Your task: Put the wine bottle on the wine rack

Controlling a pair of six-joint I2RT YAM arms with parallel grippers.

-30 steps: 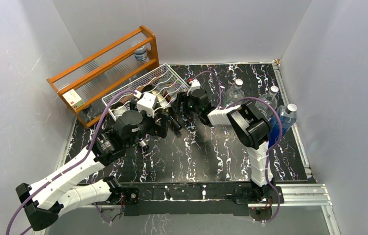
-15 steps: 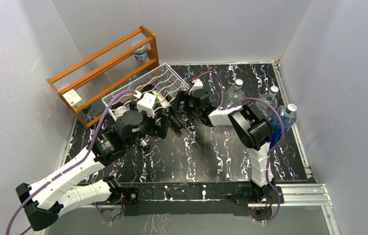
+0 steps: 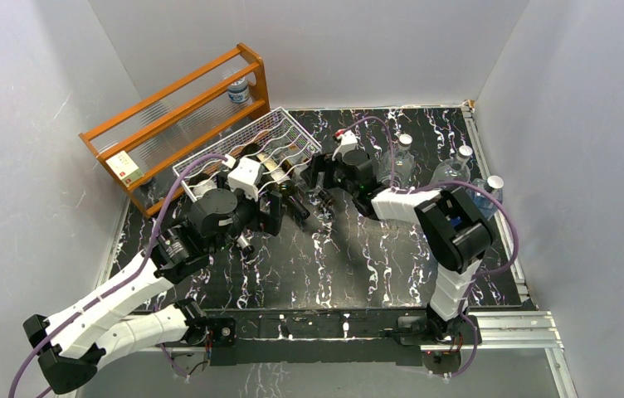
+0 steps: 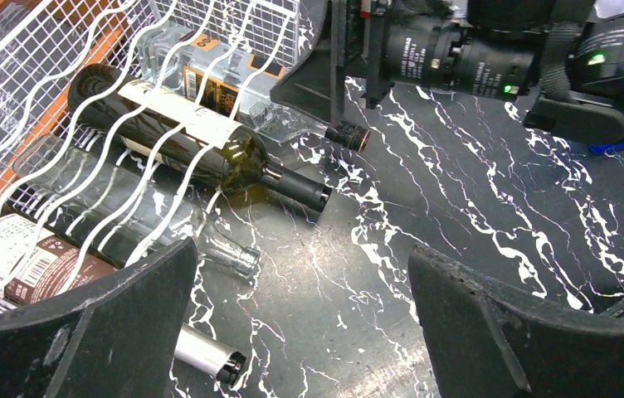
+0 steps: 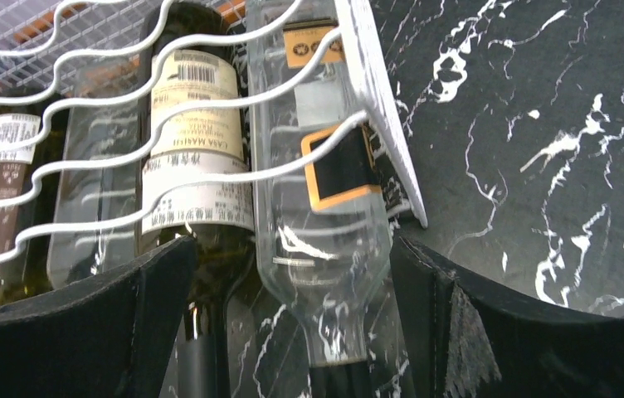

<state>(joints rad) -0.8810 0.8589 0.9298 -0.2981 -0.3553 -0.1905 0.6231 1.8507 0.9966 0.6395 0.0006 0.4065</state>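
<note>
Your right gripper (image 5: 292, 327) stood wide open with nothing in it, its fingers either side of the neck of the wine bottle (image 5: 317, 224) and, as far as the wrist view showed, clear of the glass. That clear, orange-labelled bottle lay in the end cradle of the wine rack (image 5: 368, 91), just beside a dark green bottle (image 5: 197, 166), with its neck poking out over the table (image 5: 541, 166). Your left gripper (image 4: 304, 332) was equally wide and empty, hovering near the rack's open front.

I'd judge the placing itself done; your right gripper was just starting to close again.

Compared with a second before, your right arm (image 3: 450, 232) had swung its elbow out to the right and the gripper had drawn back from the rack. The bottle stayed put.
</note>
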